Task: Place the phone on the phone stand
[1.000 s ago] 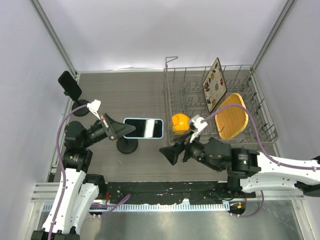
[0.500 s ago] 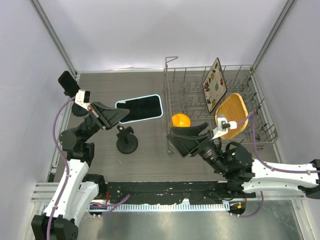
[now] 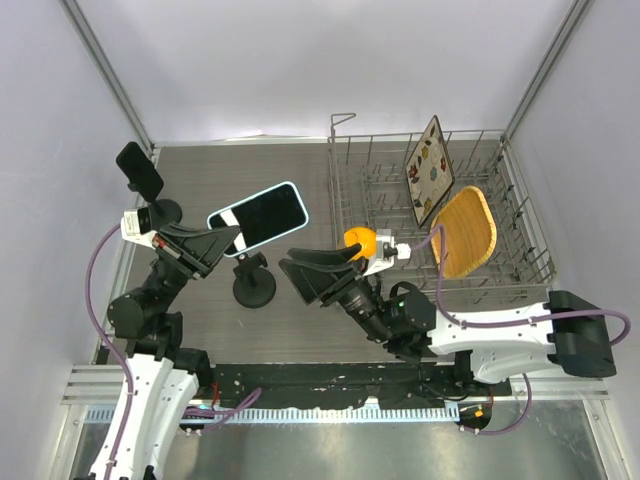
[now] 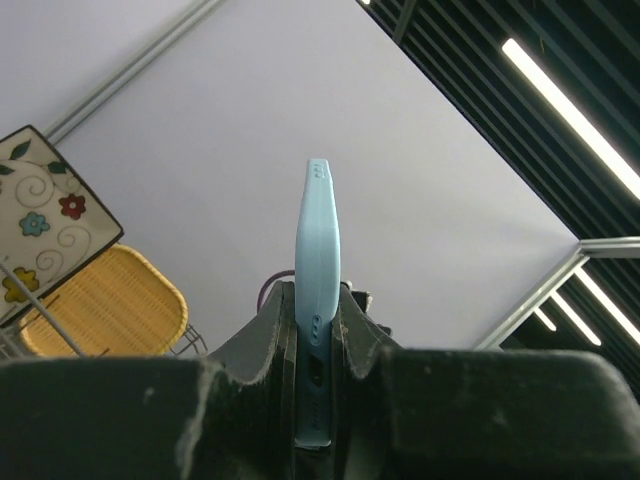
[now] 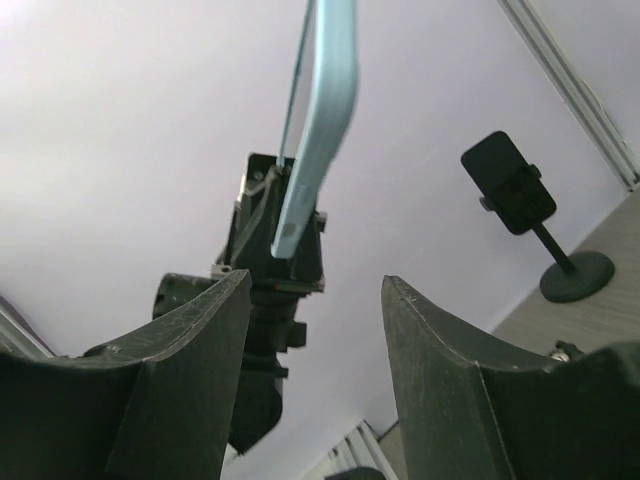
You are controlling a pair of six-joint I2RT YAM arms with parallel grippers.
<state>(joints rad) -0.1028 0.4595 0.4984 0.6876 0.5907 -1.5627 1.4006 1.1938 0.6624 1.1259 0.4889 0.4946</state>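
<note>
My left gripper [image 3: 232,239] is shut on one end of the light-blue phone [image 3: 262,214] and holds it in the air, screen up and tilted. From the left wrist the phone [image 4: 318,240] is seen edge-on, clamped between the fingers of my left gripper [image 4: 315,292]. Below it on the table stands a black phone stand [image 3: 254,289] with a round base and a short stem. My right gripper [image 3: 318,270] is open and empty, pointing left toward the phone. In the right wrist view my right gripper [image 5: 315,282] has the phone [image 5: 325,110] above its fingers.
A second black stand with a cradle head [image 3: 140,170] stands at the back left, also seen from the right wrist [image 5: 508,183]. On the right a wire dish rack [image 3: 355,180] holds a patterned plate [image 3: 430,170], a yellow woven plate [image 3: 463,230] and an orange object [image 3: 360,240].
The left arm lifted the phone from just above the round-base stand, up and to the left, and tilted it. The right arm swung left toward the phone and its jaws narrowed somewhat.
</note>
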